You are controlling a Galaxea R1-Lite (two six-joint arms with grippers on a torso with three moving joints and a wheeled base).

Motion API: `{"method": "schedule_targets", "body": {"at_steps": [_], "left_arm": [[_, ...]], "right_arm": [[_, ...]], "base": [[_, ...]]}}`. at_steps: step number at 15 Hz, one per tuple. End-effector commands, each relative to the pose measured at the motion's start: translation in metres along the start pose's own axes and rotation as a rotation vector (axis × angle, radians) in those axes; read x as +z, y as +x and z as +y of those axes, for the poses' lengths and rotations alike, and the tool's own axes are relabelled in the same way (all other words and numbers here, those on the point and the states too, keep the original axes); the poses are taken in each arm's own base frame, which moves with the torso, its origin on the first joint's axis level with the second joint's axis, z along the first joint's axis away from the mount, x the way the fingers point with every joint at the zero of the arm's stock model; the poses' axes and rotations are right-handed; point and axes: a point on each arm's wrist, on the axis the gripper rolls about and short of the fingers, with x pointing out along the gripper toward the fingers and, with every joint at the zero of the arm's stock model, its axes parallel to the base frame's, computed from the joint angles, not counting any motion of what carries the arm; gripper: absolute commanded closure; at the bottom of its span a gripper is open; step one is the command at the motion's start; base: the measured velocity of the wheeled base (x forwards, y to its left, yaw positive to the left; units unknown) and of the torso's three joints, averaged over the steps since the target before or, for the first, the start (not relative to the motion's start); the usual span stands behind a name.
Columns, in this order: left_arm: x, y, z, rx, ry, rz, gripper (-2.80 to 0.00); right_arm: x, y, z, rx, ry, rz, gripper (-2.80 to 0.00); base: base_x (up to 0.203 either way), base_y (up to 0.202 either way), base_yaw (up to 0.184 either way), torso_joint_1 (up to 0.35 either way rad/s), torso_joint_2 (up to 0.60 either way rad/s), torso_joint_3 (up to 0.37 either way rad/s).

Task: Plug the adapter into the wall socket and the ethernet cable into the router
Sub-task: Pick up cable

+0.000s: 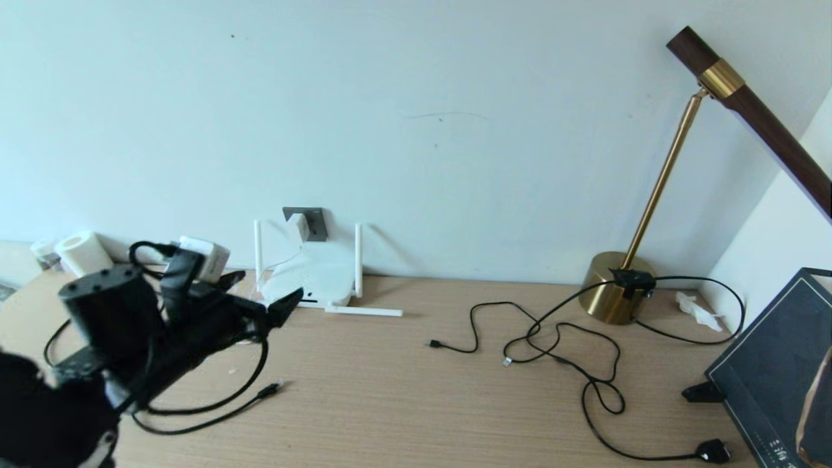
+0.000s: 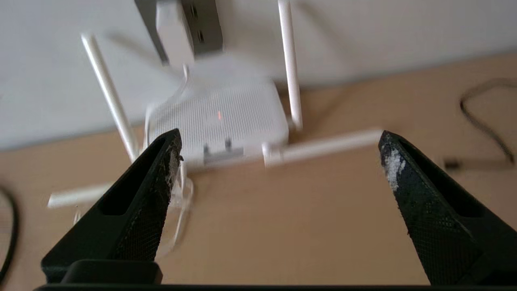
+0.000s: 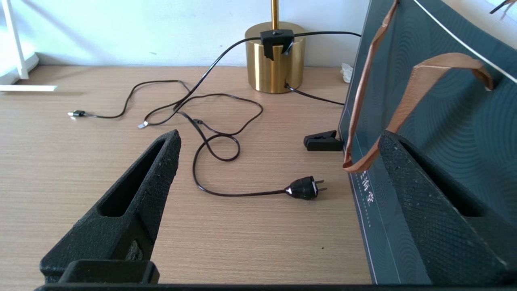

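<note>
1. While its jaws stand wide and empty, left gripper hangs above the desk, just before the router.
2. Adapter sits in the wall socket behind the router.
3. Ethernet cable loops under the arm, plug unconnected.
4. Right gripper: wide, empty, near the lamp cord.

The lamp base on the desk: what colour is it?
Shiny gold lamp base, clearest in the right wrist view.
</note>
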Motion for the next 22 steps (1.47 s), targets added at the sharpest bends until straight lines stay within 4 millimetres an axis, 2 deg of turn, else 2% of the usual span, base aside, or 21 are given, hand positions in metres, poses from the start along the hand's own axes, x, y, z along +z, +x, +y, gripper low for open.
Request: {"method": "schedule_targets", "body": {"at_steps": [1,3,6,10,14,17,19,20,22], "left_arm": [[-0.014,-0.049,-0.005,-0.025,0.044,0.117,-2.80],[-0.040,-0.067,-0.008,-0.065,0.069,0.298,-2.80],[-0.058,-0.075,-0.009,-0.128,0.107,0.435,-2.80],[-0.054,-0.062,0.002,-0.265,0.112,0.476,-2.80],[-0.049,-0.031,0.020,-0.279,0.133,0.522,-2.80],[-0.048,-0.034,0.035,-0.387,0.141,0.584,-2.80],[-0.049,-0.034,0.048,-0.418,0.225,0.594,-2.80],[-0.052,-0.031,0.053,-0.433,0.273,0.597,0.00],[-0.063,-0.024,0.058,-0.471,0.340,0.612,0.00]], "right_arm": [[-0.003,0.001,0.000,-0.001,0.000,0.010,-2.80],[-0.003,0.001,0.000,-0.001,0.000,0.010,-2.80],[-0.003,0.001,0.000,-0.001,0.000,0.011,-2.80],[-0.003,0.001,0.000,0.000,0.000,0.011,-2.80],[-0.003,0.001,0.000,-0.001,0.000,0.010,-2.80],[-0.003,0.001,0.000,0.001,0.000,0.010,-2.80],[-0.003,0.001,0.000,0.000,0.000,0.010,-2.80],[-0.003,0.001,0.000,-0.001,0.000,0.010,-2.80],[-0.003,0.001,0.000,0.001,0.000,0.010,-2.80]], "base": [[0.000,0.000,0.000,0.000,0.00,0.000],[0.000,0.000,0.000,0.000,0.00,0.000],[0.000,0.000,0.000,0.000,0.00,0.000],[0.000,0.000,0.000,0.000,0.00,0.000],[0.000,0.000,0.000,0.000,0.00,0.000],[0.000,0.000,0.000,0.000,0.00,0.000],[0.000,0.000,0.000,0.000,0.00,0.000],[0.000,0.000,0.000,0.000,0.00,0.000],[0.000,0.000,0.000,0.000,0.00,0.000]]}}
